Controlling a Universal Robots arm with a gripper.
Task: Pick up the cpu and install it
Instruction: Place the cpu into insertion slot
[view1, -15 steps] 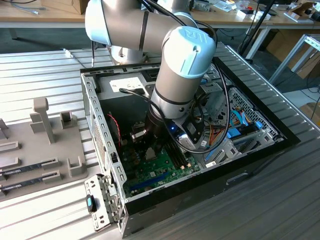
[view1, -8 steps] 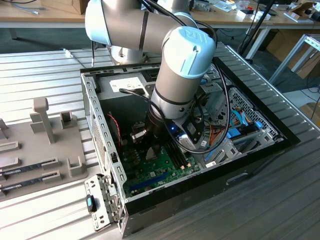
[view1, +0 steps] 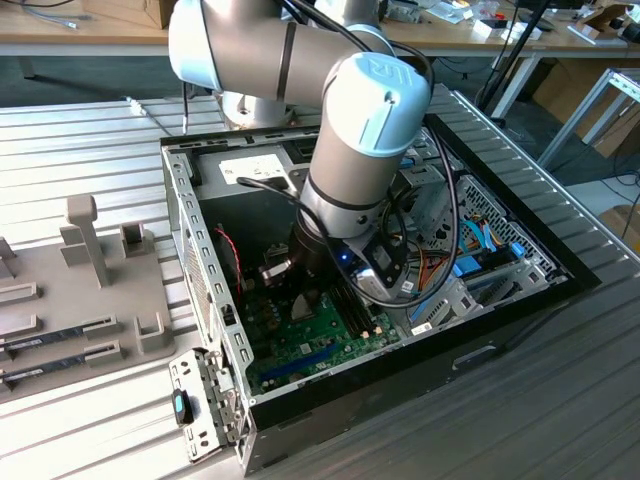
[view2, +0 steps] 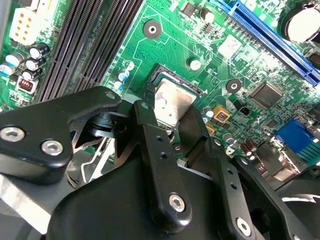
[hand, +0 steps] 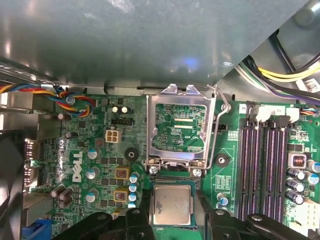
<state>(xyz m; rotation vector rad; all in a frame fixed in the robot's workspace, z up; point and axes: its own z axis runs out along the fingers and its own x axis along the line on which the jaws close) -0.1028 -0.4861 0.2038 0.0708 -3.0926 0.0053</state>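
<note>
My hand (hand: 173, 214) was closed on the cpu (hand: 172, 202) by opposite edges; light, stiff, fragile underneath, I judged.

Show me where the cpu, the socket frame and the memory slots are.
cpu (hand: 172, 204): first wrist view, middle of its silvery top plate.
socket frame (hand: 180, 98): first wrist view, on its metal edge bar.
memory slots (hand: 256, 160): first wrist view, on one dark slot.
</note>
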